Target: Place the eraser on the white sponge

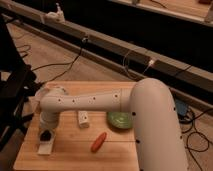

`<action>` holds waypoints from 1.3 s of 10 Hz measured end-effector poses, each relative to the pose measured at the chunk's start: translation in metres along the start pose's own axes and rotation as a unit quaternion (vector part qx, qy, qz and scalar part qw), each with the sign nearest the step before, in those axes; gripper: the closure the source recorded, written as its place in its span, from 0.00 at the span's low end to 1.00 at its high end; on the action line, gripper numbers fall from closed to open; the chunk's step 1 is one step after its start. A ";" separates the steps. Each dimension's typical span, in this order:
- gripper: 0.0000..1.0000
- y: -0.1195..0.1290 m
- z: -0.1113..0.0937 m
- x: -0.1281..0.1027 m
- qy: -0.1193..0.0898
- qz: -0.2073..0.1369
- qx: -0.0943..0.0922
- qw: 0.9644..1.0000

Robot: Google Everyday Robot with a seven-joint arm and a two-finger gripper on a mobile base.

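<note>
The white sponge (45,148) lies flat near the front left corner of the wooden table (75,157). My gripper (46,133) hangs from the long white arm (90,102) directly over the sponge's far end. It is shut on the eraser (46,135), a small black block that sits at or just above the sponge's top surface. Whether the eraser touches the sponge I cannot tell.
A long white bottle-like object (83,119) lies mid-table, with a green bowl (120,120) to its right and a red-orange elongated item (98,141) in front. A dark chair (12,95) stands left of the table. Cables run across the floor behind.
</note>
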 end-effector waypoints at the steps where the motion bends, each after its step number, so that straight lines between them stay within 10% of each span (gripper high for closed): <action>1: 0.98 0.000 0.000 0.000 -0.001 0.000 0.000 1.000; 6: 0.96 0.007 0.023 -0.020 -0.039 -0.002 -0.031 0.999; 13: 0.26 -0.007 0.047 -0.045 -0.067 -0.002 -0.056 0.996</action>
